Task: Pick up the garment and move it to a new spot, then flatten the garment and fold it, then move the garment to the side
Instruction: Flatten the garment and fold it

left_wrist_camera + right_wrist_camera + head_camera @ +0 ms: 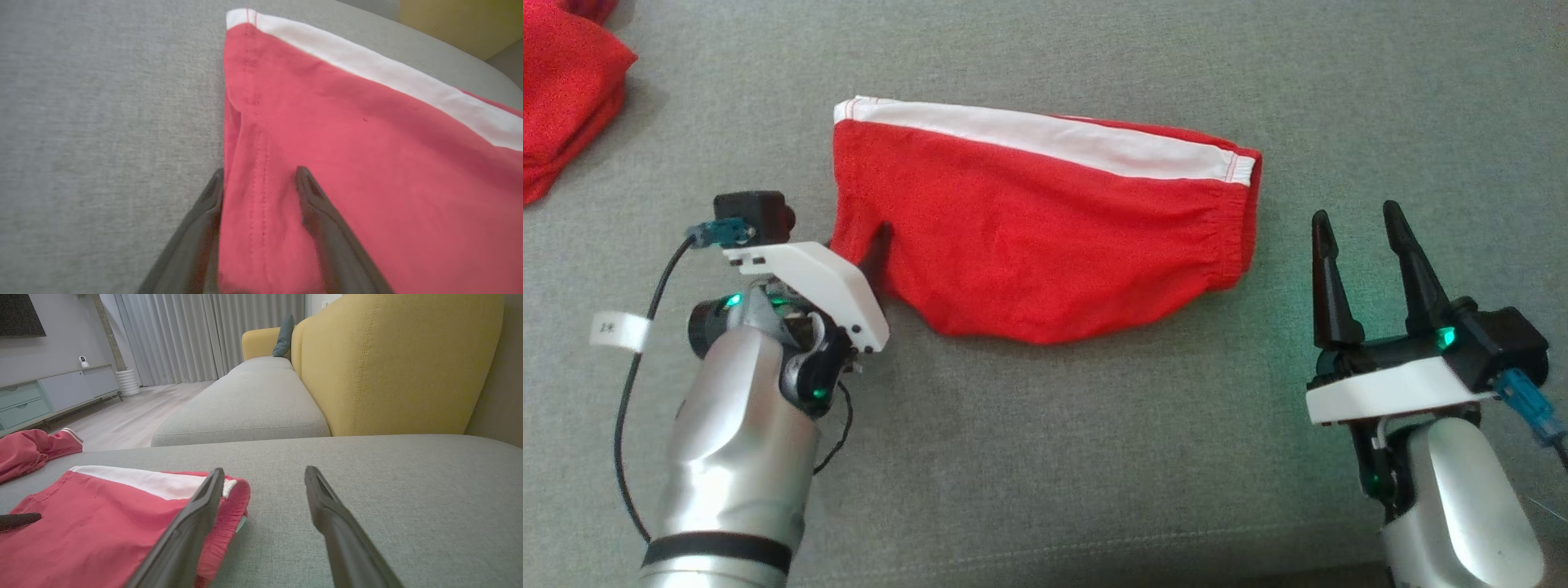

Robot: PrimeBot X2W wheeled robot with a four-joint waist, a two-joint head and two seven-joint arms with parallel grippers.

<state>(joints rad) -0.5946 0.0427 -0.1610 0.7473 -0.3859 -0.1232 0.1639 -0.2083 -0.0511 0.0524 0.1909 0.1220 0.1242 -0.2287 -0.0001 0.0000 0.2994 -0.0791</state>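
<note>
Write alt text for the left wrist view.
The left gripper straddles, jaws open, the stitched edge of a red garment with a white stripe, one finger on the fabric, the other beside it. The garment lies on a grey cushion.

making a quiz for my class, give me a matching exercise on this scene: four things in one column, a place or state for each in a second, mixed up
Things:
1. left claw
2. right claw
3. red shorts
4. other red clothes

Place or state:
A. top left corner of the head view
B. open, fingers astride the shorts' edge
C. open, over bare grey cushion, right of the shorts
D. white stripe along the far edge

Pairs: 1-B, 2-C, 3-D, 4-A
</note>
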